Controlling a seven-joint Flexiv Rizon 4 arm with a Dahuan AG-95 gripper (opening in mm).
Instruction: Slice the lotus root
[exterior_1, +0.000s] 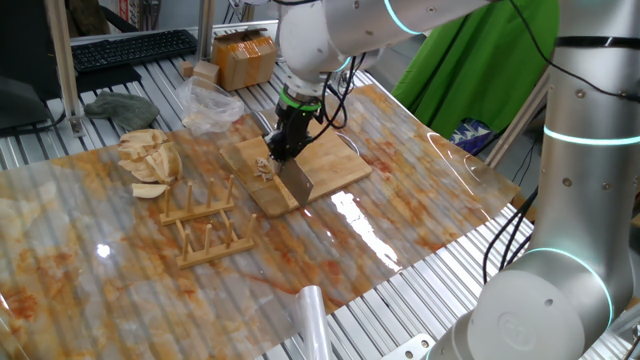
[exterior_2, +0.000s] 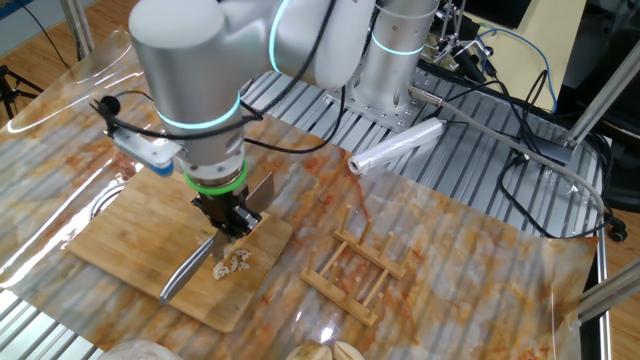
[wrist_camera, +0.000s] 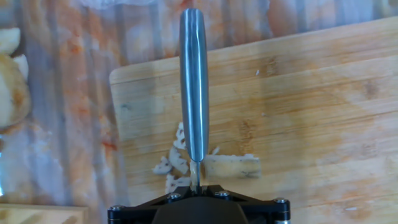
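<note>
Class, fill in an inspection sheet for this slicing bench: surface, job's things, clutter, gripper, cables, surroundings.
Surface: marbled sheet over a slatted metal table; board lies on it.
Job's things: lotus root chunk with thin slices on the board; cleaver upright, edge down between slices and chunk.
Clutter: one wooden rack, heap of pale wedges, plastic bag, plastic roll.
Gripper: gripper shut on cleaver, pointing down.
Cables: bundle behind the arm's base; cable looping at the wrist.
Surroundings: keyboard, cardboard box, green cloth.
</note>
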